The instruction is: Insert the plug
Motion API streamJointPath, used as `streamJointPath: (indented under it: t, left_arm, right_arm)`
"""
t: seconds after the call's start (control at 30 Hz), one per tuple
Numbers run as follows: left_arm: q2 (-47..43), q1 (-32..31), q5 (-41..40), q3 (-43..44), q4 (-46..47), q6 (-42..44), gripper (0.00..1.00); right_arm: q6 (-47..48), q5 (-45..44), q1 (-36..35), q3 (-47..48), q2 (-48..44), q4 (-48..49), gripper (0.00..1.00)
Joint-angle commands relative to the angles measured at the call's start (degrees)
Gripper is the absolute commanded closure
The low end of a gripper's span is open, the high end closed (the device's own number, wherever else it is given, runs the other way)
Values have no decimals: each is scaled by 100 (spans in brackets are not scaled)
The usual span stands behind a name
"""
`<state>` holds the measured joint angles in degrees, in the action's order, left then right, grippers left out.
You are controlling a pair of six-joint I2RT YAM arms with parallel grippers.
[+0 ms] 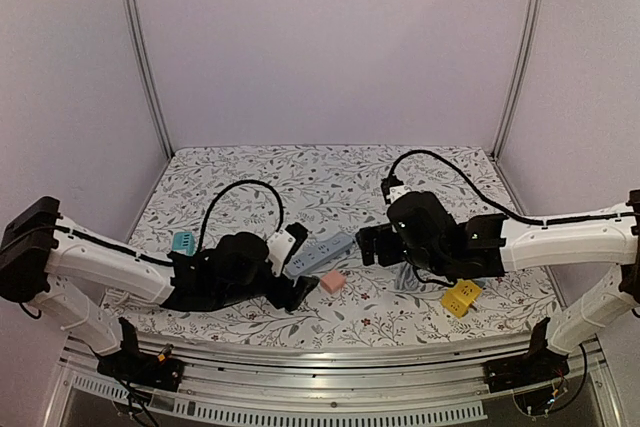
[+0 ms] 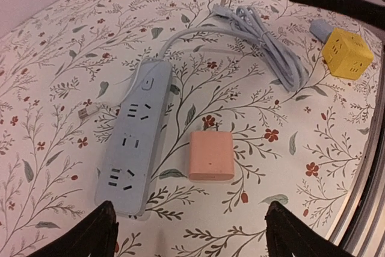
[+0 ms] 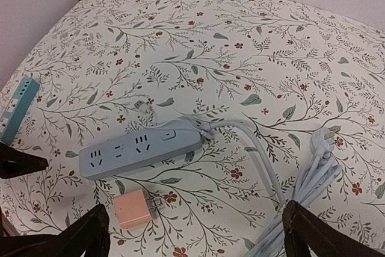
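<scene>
Nearest the arm bases, on the right side of the floral worktop [image 1: 250, 172], a yellow cube socket [image 1: 461, 297] sits close under the right arm. A little farther in, near the middle, the pink plug [image 2: 211, 156] lies flat on the cloth, held by nothing. Its two metal prongs point along the worktop and sit in no socket. It rests just beside the grey-blue power strip [image 2: 135, 142], with a narrow band of cloth between them, so the two do not touch. The prongs run roughly along the strip's length, toward the end with the switch.

The left fingers [image 2: 90, 236] are spread wide and empty. In the left wrist view their dark tips stand at either lower corner, with the near ends of the strip and the plug lying between them on the cloth below. The tips do not touch the worktop.

The power strip lies face up, and three groups of socket holes and a switch show on its top. Its pale cable [image 2: 264, 40] leaves the switch end and bends round to a loose bundle of loops on the right, where the cable's own plug rests on the cloth.

The right fingers [image 3: 78, 236] are also spread wide and grip nothing. They sit on the right of the strip and face it.

Farther left, beside the left arm, a teal power strip [image 1: 183, 242] lies well apart from the plug. Behind everything stand plain pale walls with metal uprights.
</scene>
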<state>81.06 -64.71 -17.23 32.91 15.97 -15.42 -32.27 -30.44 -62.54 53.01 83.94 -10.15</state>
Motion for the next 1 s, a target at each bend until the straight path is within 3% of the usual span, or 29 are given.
streamJointPath:
  t: [0.0, 0.4, 0.6, 0.97]
  left_arm:
    - [617, -68, 454, 437, 11, 613, 15]
    - [1880, -73, 366, 1191, -134, 764, 23]
    - [2308, -74, 144, 1444, -146, 762, 28]
    - [2705, -51, 51, 1683, -200, 765, 47]
  right_arm:
    - [0, -294, 49, -274, -559, 422, 1]
    - [-18, -476, 52, -902, -1633, 830, 2]
    - [10, -501, 51, -896, -1621, 839, 2]
    - [45, -414, 56, -833, -1498, 823, 2]
